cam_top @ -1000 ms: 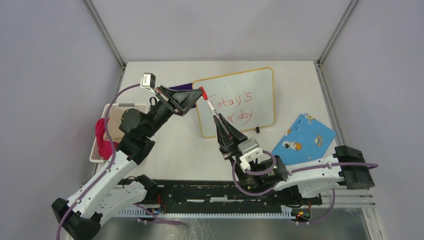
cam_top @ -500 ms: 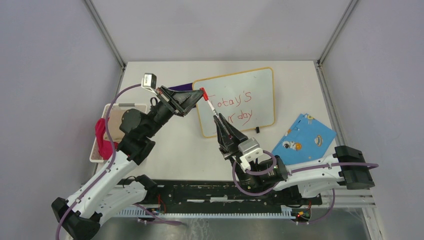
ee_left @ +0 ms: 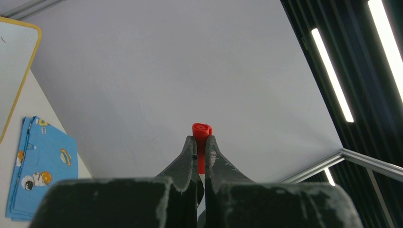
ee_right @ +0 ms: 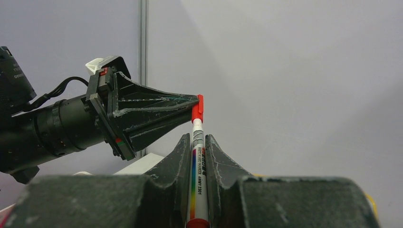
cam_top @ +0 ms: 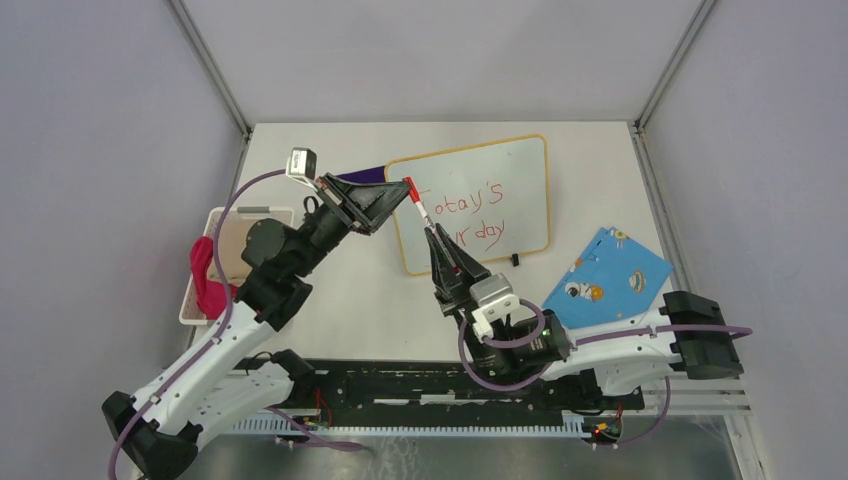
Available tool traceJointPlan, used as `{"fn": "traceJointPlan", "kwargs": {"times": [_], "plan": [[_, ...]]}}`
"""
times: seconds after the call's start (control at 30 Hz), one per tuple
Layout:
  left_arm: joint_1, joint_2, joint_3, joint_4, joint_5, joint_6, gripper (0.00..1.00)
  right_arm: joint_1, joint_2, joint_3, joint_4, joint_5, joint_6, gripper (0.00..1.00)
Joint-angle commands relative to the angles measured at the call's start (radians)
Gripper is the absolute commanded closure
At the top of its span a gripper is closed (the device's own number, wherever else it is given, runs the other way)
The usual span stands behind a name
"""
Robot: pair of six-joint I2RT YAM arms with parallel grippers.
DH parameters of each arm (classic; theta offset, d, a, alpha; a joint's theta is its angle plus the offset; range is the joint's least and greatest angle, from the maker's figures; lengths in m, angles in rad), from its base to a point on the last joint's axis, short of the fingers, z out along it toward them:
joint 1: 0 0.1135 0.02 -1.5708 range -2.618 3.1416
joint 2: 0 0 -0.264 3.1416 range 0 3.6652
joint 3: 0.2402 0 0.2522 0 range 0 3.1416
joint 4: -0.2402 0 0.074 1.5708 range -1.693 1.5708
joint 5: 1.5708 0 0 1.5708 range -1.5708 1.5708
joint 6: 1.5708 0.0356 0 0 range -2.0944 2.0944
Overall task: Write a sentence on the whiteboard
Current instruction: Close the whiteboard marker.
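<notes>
1. Grey-walled cell with metal corner posts; one white desk (cam_top: 330,300) fills the floor of it.
2. Two arms. The left arm (cam_top: 270,270) reaches from 7 o'clock towards the centre, wrist level. The right arm (cam_top: 600,350) reaches from 4 o'clock towards the centre, wrist pointing to 11 o'clock.
3. One whiteboard (cam_top: 515,165) stands propped up at 12 to 1 o'clock. The sentence (cam_top: 465,205) is red, in two lines across its middle.
4. One blue patterned cloth (cam_top: 610,270) at 4 o'clock, apart from the board.
5. One white basket (cam_top: 225,213) at 9 o'clock, a pink cloth (cam_top: 205,275) hanging over its rim.
6. One marker (ee_right: 197,190), over the board's left edge: right jaws narrowly parted, clamped on its barrel.
7. One red cap (ee_left: 201,130) at the marker's far end: left jaws pinched fully closed on it.
</notes>
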Motion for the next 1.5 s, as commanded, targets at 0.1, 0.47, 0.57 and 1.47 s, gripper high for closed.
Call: {"fn": "traceJointPlan", "kwargs": {"times": [0.1, 0.47, 0.57, 1.47], "plan": [[-0.037, 0.018, 0.054, 0.044, -0.027, 0.005, 0.98, -0.031, 0.034, 0.064, 0.233, 0.024, -0.041, 1.0], [-0.097, 0.063, 0.097, 0.078, -0.061, 0.04, 0.98, -0.05, 0.068, 0.085, 0.364, 0.023, -0.111, 1.0], [-0.112, 0.063, 0.098, 0.083, -0.077, 0.051, 0.98, -0.051, 0.073, 0.085, 0.395, 0.029, -0.125, 1.0], [-0.136, 0.012, 0.065, 0.089, -0.127, 0.107, 0.95, -0.057, 0.028, 0.039, 0.366, -0.002, -0.063, 1.0]]}}
